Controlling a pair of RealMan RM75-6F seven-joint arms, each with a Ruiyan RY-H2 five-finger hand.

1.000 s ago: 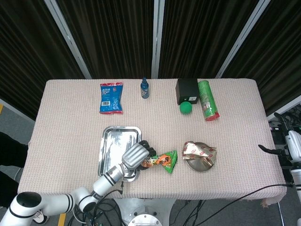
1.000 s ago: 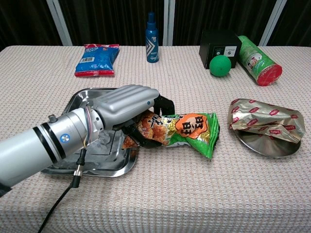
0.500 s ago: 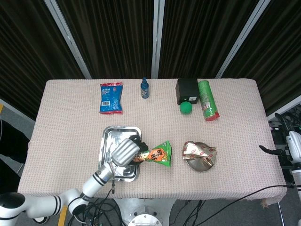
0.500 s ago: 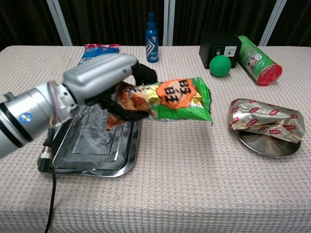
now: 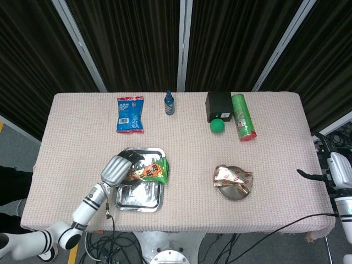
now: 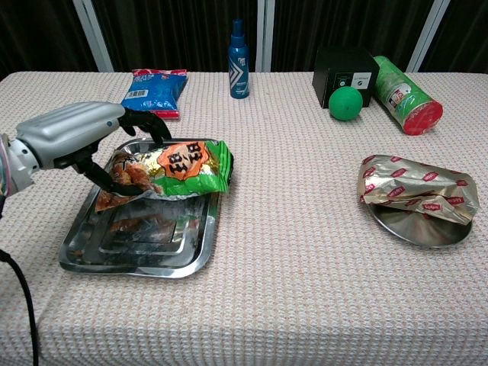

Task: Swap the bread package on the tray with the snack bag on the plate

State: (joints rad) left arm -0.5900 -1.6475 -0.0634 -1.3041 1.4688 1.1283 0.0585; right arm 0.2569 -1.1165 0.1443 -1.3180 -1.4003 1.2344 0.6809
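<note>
My left hand (image 5: 118, 168) (image 6: 76, 133) has opened around the left end of a green and orange snack bag (image 5: 149, 170) (image 6: 181, 162). It releases the bag just over the steel tray (image 5: 140, 202) (image 6: 145, 245), and the bag's left end dips toward the tray floor. A crumpled gold and red package (image 5: 234, 175) (image 6: 415, 187) lies on the round metal plate (image 5: 234, 193) (image 6: 415, 229) to the right. My right hand (image 5: 312, 176) shows at the table's right edge in the head view, its fingers spread open.
Along the back of the table stand a blue snack bag (image 5: 130, 114) (image 6: 152, 93), a blue bottle (image 5: 169, 103) (image 6: 239, 61), a black box (image 5: 218, 103) (image 6: 345, 67), a green ball (image 5: 218, 126) (image 6: 347, 101) and a lying green can (image 5: 243, 117) (image 6: 404, 95).
My left hand has lifted the green and orange bag off the table beside the tray and carried it left, over the tray. The right arm has barely moved.
</note>
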